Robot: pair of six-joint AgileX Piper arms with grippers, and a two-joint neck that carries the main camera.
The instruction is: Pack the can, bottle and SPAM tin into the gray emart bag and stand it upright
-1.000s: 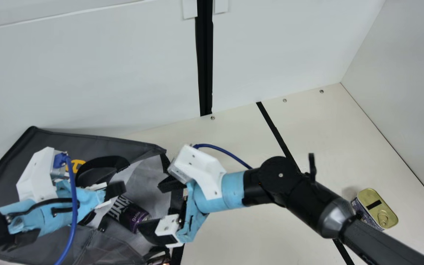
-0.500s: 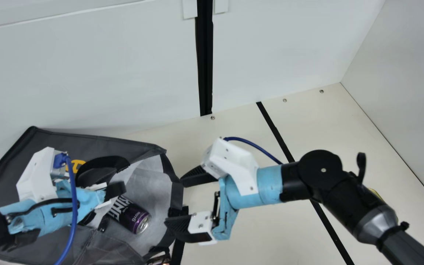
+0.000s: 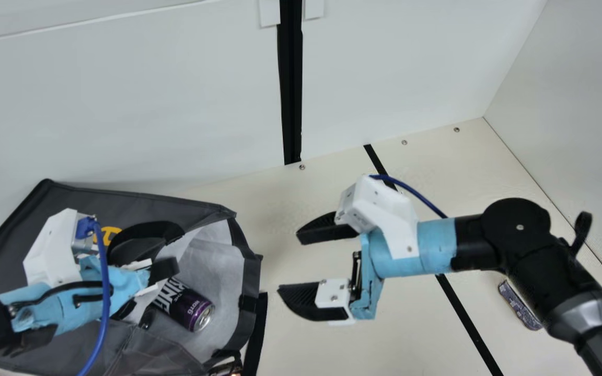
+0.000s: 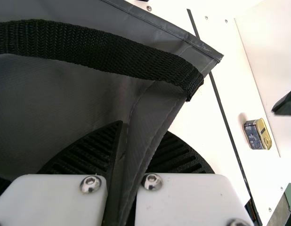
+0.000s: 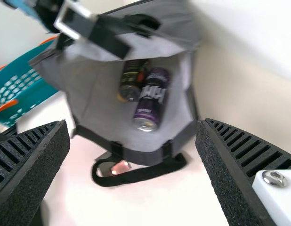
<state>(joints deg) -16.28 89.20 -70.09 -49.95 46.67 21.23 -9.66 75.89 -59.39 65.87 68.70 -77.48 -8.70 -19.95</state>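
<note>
The gray bag (image 3: 134, 355) lies on its side at the left of the main view, its mouth toward the middle. My left gripper (image 3: 162, 279) holds the upper edge of the mouth; in the left wrist view my left gripper (image 4: 141, 160) is shut on a fold of fabric. Inside the bag lies the purple can (image 3: 188, 308), and the right wrist view shows a dark bottle (image 5: 131, 80) beside it. Between bag and tin, my right gripper (image 3: 288, 263) stands open over the table; my right gripper (image 5: 133, 127) has nothing between its fingers. The SPAM tin (image 3: 518, 305) is partly behind the right arm.
A teal basket (image 5: 28, 84) is past the bag in the right wrist view. A black strap handle (image 5: 141, 176) lies at the bag's mouth, with a small reddish thing (image 5: 121, 167) beside it. White walls (image 3: 123, 104) rise behind the table.
My right gripper has drawn out of the bag's mouth and moved right in the main view, open and with nothing in it. The can stays in the bag. The left arm has kept still.
</note>
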